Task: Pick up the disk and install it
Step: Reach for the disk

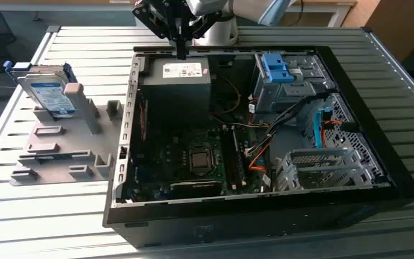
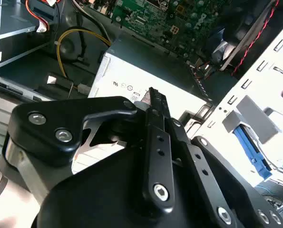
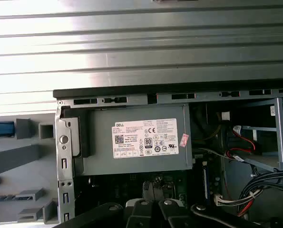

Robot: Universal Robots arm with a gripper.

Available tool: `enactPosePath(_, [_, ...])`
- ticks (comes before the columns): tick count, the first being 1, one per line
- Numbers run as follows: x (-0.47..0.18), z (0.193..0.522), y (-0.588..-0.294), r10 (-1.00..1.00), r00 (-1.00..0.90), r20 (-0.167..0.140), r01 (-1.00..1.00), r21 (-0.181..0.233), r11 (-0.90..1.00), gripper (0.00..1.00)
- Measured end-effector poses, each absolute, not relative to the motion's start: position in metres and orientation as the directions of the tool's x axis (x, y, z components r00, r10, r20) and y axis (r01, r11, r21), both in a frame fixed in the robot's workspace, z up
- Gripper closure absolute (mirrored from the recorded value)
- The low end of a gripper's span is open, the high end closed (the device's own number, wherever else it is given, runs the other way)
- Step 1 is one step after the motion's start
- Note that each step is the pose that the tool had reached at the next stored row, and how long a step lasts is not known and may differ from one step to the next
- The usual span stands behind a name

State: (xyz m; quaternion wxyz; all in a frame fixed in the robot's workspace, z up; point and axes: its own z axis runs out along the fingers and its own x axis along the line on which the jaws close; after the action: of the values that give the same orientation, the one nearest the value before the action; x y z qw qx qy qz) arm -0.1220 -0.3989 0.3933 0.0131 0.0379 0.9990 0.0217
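Gripper [image 1: 183,53] hangs clenched, empty, over computer case [image 1: 264,218] on slatted metal table [image 1: 84,48]; disk [image 1: 49,94] stands apart

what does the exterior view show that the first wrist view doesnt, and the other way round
Exterior view: the disk whole, upright in the grey holder outside the case; the processor socket; the silver cage; the gripper, jaws shut and empty, over the power supply's far edge. First wrist view: the power supply's sticker square-on and the slots in the case's rear wall. Both: power supply, holder, slatted table.
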Motion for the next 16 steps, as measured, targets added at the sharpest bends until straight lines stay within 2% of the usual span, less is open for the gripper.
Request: enactPosePath(16, [-0.1253, 0.3931, -0.3989, 0.076, -0.997, -0.024, 0.075, 0.044, 0.996, 0.89])
